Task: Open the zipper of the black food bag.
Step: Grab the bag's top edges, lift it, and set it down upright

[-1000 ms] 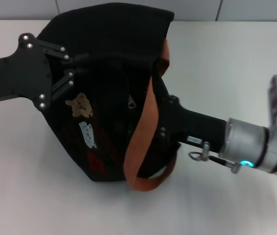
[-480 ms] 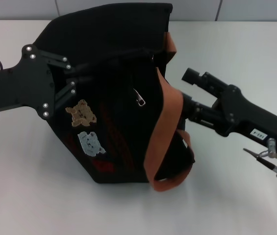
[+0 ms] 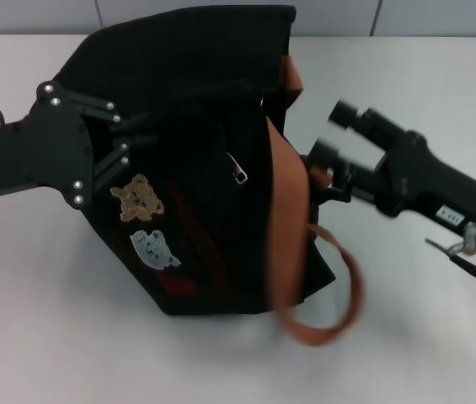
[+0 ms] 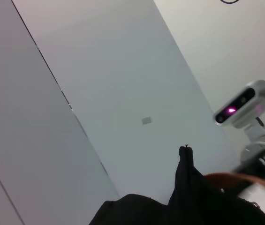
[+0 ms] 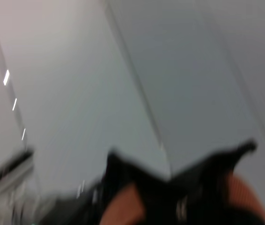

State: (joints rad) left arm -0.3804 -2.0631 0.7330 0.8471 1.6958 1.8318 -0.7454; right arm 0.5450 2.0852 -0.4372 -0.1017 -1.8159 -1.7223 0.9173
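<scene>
The black food bag (image 3: pixel 195 109) lies on the white table with its bear patches (image 3: pixel 141 198) facing up. My left gripper (image 3: pixel 128 143) is shut on the fabric at the bag's left side, its fingertips lost against the black cloth. A small silver pull (image 3: pixel 238 171) hangs on the upward face; I cannot tell if it belongs to the top-rim zipper. My right gripper (image 3: pixel 336 135) stands open just right of the bag, blurred, its lower finger (image 3: pixel 322 156) close to the rust-brown strap (image 3: pixel 288 219). The left wrist view shows black bag fabric (image 4: pixel 188 197).
One strap loop (image 3: pixel 343 316) hangs loose over the table (image 3: pixel 52 295) to the bag's lower right. A grey tiled wall (image 3: pixel 440 15) runs along the table's far edge. The right arm's lit wrist (image 4: pixel 240 110) shows in the left wrist view.
My right gripper drew back out of the bag's strap side to the right. The bag shifted, and the lower strap loop fell and swung out to the right.
</scene>
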